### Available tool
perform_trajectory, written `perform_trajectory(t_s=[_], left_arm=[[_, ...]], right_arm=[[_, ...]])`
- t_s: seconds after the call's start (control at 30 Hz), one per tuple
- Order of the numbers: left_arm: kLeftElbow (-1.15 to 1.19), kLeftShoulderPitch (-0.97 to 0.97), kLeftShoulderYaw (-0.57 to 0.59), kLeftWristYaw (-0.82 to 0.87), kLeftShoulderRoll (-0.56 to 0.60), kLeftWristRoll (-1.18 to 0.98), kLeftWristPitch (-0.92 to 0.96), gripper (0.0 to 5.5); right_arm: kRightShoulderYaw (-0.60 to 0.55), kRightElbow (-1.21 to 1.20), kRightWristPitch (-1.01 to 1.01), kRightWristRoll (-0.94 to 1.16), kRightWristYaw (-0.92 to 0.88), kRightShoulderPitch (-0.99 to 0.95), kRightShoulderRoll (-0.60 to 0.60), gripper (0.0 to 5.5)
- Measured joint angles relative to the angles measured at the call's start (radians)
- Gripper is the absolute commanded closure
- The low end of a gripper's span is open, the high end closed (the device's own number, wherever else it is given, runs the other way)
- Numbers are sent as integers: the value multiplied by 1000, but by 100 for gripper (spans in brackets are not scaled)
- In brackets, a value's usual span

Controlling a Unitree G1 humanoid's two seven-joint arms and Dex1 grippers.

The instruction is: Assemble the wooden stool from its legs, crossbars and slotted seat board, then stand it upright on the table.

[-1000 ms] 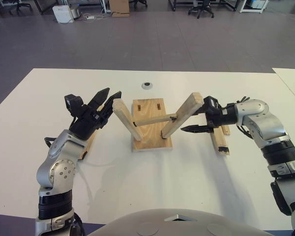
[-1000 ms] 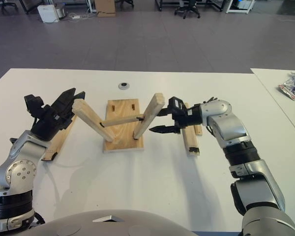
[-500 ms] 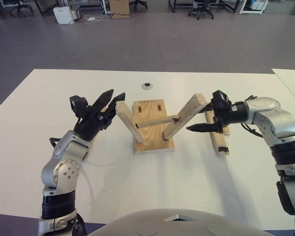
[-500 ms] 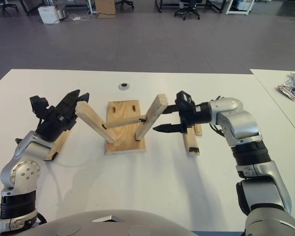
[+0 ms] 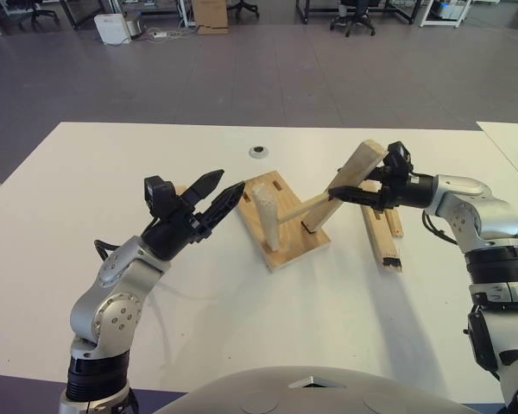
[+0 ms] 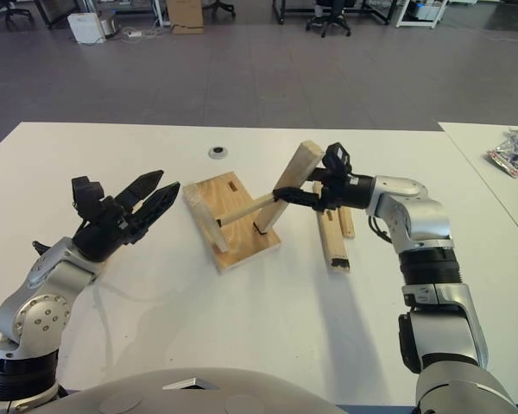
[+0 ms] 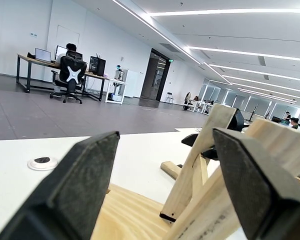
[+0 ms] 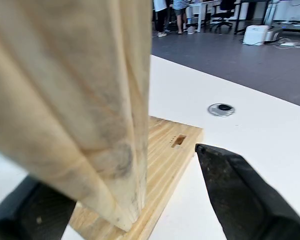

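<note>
The slotted seat board lies flat on the white table, turned at an angle. Two legs stand in it, joined by a crossbar. My right gripper is open around the right leg, which leans away to the right; in the right wrist view this leg sits between the fingers. The left leg stands short and tilted, free. My left gripper is open just left of that leg's top, holding nothing. The left wrist view looks between its pads at both legs.
Loose wooden pieces lie on the table just right of the board, under my right forearm. A round cable grommet sits behind the board. A second table's corner with a small bag is at the far right.
The right gripper opened a little wider and rose, the right leg now between its fingers. The board swung round and the left leg came out of the left gripper, which moved right and stays open.
</note>
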Motion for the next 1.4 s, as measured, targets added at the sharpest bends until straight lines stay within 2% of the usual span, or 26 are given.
perform_trajectory(t_s=[0.1,0.23,0.33,0.4,0.43,0.5,0.6,0.67,0.73,0.83,0.9,1.03,1.13,1.27,1.33,1.4], left_arm=[[0,0,-4,6,-5,0,0,208],[0,0,-11,16,-23,1,-3,208],[0,0,-11,16,-24,1,-3,208],[0,1,-10,19,-27,2,-7,208],[0,1,-9,21,-36,2,-18,208],[0,-1,-5,54,-65,30,-56,208],[4,-2,-3,85,-92,79,-99,208],[5,-2,-4,98,-105,84,-115,208],[6,-2,-6,103,-117,104,-129,208],[10,0,-7,104,-122,116,-136,208],[12,0,-8,104,-124,119,-136,208],[16,0,-9,103,-132,121,-150,208],[21,0,-20,103,-138,126,-155,208],[18,3,-67,140,-155,234,-197,208],[8,50,-110,200,-211,323,-264,208],[-6,151,-150,257,-283,407,-369,208]], right_arm=[[-57,1,34,51,-15,-46,8,158],[-215,-26,177,215,-115,-113,24,158],[-294,-60,147,224,-261,-191,43,158],[-300,-193,54,178,-363,-204,79,158],[-284,-284,29,173,-396,-198,102,158],[-181,-532,-37,111,-464,-109,166,158],[-18,-649,-255,-166,-534,72,172,158],[52,-645,-397,-346,-599,164,173,158],[124,-586,-569,-588,-680,251,126,158],[227,-530,-682,-795,-701,335,56,158],[254,-532,-710,-851,-700,333,34,158],[256,-528,-697,-849,-705,304,66,158],[200,-520,-667,-807,-735,233,113,158],[39,-522,-541,-604,-788,31,202,158],[-64,-497,-478,-533,-830,-112,202,158],[-108,-389,-453,-547,-835,-134,137,158]])
